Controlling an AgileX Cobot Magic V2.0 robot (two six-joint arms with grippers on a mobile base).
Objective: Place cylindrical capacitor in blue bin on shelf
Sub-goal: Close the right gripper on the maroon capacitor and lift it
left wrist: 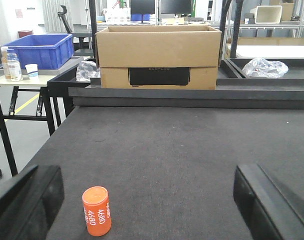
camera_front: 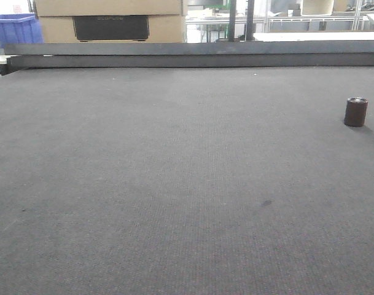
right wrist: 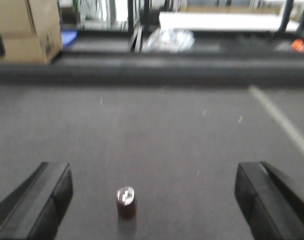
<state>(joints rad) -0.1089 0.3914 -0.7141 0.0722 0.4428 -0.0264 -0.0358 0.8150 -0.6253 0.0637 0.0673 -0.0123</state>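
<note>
The cylindrical capacitor (camera_front: pixel 355 112), a short dark brown cylinder with a greyish top, stands upright on the dark grey mat at the far right. In the right wrist view it (right wrist: pixel 126 201) stands between my right gripper's wide-open fingers (right wrist: pixel 47 202), nearer the left one; the right gripper (right wrist: pixel 152 205) is empty. My left gripper (left wrist: pixel 147 205) is open and empty, its fingers (left wrist: pixel 29 202) wide apart. An orange cylinder marked 4680 (left wrist: pixel 97 211) stands just inside its left finger. A blue bin (left wrist: pixel 39 50) sits on a side table at the far left, also in the front view (camera_front: pixel 15 29). The shelf is in the background.
A cardboard box (left wrist: pixel 159 57) stands beyond the mat's raised dark back edge (camera_front: pixel 193 55). Crumpled plastic bags (left wrist: pixel 264 67) lie in dark trays behind. Bottles and a cup (left wrist: pixel 14 67) stand on the side table. The mat's left edge drops to the floor (left wrist: pixel 27 130).
</note>
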